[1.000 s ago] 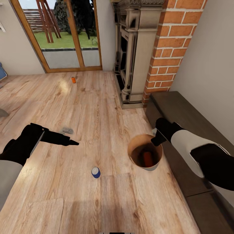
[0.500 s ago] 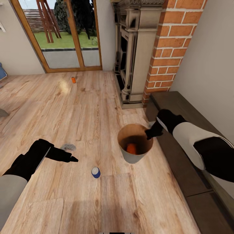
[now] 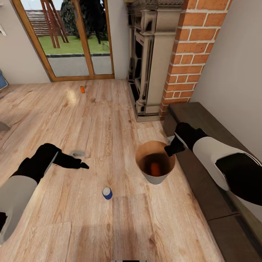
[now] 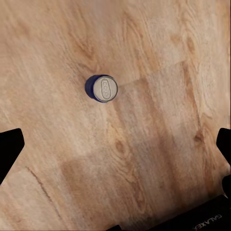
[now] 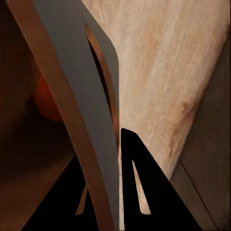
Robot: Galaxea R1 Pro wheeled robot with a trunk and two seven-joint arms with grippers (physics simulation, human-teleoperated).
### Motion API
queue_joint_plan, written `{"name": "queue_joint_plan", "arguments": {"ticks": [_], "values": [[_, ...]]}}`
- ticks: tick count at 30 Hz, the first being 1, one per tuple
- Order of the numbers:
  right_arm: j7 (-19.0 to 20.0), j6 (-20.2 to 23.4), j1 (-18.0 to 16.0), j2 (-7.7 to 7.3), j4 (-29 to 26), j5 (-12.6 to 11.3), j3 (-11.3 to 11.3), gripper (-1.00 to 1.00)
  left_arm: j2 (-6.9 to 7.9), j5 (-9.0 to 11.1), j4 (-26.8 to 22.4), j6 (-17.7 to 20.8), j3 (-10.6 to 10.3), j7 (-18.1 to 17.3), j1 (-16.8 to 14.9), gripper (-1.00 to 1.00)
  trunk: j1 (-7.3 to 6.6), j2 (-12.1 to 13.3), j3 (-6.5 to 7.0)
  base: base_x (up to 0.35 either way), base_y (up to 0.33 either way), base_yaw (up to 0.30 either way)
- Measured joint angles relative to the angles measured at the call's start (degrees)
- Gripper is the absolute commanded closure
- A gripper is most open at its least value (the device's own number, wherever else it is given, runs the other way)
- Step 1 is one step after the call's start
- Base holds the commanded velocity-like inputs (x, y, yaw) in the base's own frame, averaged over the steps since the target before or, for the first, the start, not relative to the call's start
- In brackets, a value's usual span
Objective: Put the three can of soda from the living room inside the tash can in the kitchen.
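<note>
Head view, item: upright soda can (image 3: 107, 193) on the wood floor (image 3: 109, 120), left pincer (image 3: 82, 166) nearby — fingers apart. Likely light, rigid, slick; grip mid-body. Right pincer (image 3: 168, 152) clamped on trash can (image 3: 155, 178) rim — another can (image 3: 155, 169) inside.

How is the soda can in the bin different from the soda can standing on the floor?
The can in the bin lies down inside the trash can, showing its orange side; the can on the floor stands upright, showing its silvery top and blue band. The bin's rim is clamped in the right gripper, so that can is being carried; the floor can is free, below the open left gripper. Both look like the same small soda cans.
</note>
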Motion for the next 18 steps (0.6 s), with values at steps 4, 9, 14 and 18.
{"name": "queue_joint_plan", "arguments": {"ticks": [4,9,14,18], "values": [[0.26,0.65,-0.01,-0.36,-0.04,-3.23,-1.91,1.0,-1.82,-0.06,2.38,0.0,-0.01,0.69,-2.19,-1.0,0.0,0.0,0.0,0.0,0.0,0.0],[0.17,0.5,-0.04,-1.16,-0.04,-2.61,-1.52,1.0,-3.19,-0.16,6.35,0.0,-0.04,1.98,-3.47,-1.0,0.0,0.0,0.0,0.0,0.0,0.0],[0.57,0.37,-0.11,-3.01,-0.02,-1.93,-1.09,1.0,-4.41,0.33,8.39,0.0,0.07,10.05,-3.8,-1.0,0.0,0.0,0.0,0.0,0.0,0.0],[0.91,0.63,-0.31,-3.92,0.01,-3.09,-1.81,1.0,-5.67,0.66,8.97,0.0,0.2,16.88,-3.83,-1.0,0.0,0.0,0.0,0.127,0.016,0.0]]}}
